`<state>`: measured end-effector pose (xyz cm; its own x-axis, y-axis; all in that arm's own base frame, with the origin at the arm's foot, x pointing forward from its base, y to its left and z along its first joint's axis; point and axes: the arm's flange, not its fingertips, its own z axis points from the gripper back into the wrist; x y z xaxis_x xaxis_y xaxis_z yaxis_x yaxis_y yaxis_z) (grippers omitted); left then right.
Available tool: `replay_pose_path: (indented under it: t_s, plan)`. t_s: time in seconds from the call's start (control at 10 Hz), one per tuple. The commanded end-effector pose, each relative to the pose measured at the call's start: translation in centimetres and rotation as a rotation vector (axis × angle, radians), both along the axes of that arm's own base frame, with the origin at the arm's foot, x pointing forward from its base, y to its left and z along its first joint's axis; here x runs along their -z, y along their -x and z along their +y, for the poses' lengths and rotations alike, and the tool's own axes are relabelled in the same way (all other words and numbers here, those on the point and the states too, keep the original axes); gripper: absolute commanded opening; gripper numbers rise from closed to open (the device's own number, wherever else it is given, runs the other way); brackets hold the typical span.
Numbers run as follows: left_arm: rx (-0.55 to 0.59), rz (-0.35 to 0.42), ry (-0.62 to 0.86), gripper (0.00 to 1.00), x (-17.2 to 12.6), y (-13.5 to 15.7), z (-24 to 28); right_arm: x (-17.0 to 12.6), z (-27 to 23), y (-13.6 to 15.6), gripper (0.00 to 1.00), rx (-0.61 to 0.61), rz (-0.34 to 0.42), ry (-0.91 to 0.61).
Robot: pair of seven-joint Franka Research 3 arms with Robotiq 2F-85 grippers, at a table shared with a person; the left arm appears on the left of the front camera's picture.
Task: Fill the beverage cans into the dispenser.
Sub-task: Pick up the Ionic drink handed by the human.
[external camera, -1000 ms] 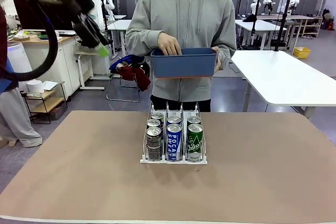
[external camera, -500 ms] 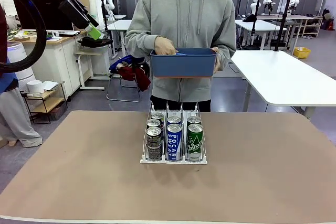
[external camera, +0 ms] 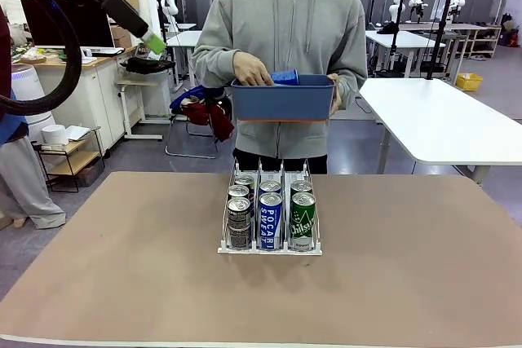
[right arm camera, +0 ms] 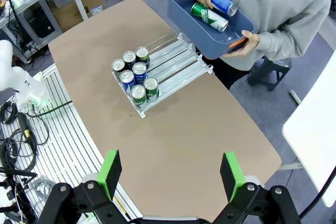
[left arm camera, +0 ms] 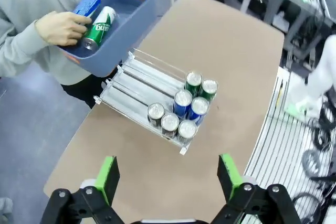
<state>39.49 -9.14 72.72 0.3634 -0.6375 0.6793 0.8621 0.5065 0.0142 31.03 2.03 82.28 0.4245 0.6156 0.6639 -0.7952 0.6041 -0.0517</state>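
- Wrist view, left arm: the left gripper (left arm camera: 168, 174) hangs high over the matte tan table (left arm camera: 226, 40). Its black fingers with flat green pads are spread wide, with nothing between them.
- The dispenser (left arm camera: 137, 81) stands on the table. It is a white frame with clear ribbed lanes and thin wire dividers. Seven beverage cans (left arm camera: 182, 99) with round silver tops crowd its low-lipped end, and the rest of each lane is bare. Their labels are mostly hidden from above.
- Beyond the table edge, a person's hand (left arm camera: 60, 27) grips a blue can (left arm camera: 86, 4) over a smooth blue plastic bin (left arm camera: 128, 22). A green can (left arm camera: 98, 27) lies on its side in the bin.
- Wrist view, right arm: the right gripper (right arm camera: 171, 170) is also high above the table, with its green-padded fingers wide apart and empty. The person's other hand (right arm camera: 245, 40) holds the bin's rim, and the sleeve is soft grey fabric.
- Front view: the dispenser is mid-table with three lanes. A dark can, a blue "POCARI SWEAT" can and a green can stand at the lip. The cans behind them are largely hidden.
- Only the blue can's upper part rises above the bin's wall.
- One finger of the left gripper slants at upper left, and the frame edge cuts off its base.
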Motion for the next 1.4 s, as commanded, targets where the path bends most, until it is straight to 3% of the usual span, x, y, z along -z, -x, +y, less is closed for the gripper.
replay_pose_path:
  t_s: [0.0,0.5,1.3]
  plan:
    - [-0.060,-0.019,0.060,1.00,-2.2,0.3,0.3,0.4,0.2,0.2,1.00,-0.010,-0.005,-0.023]
    - [-0.070,-0.056,0.026,1.00,-6.3,1.4,0.1,0.4,0.2,0.2,1.00,-0.010,-0.005,-0.023]
    - [-0.052,-0.086,0.045,1.00,-6.7,1.7,0.0,0.4,0.2,0.2,1.00,-0.010,-0.005,-0.023]
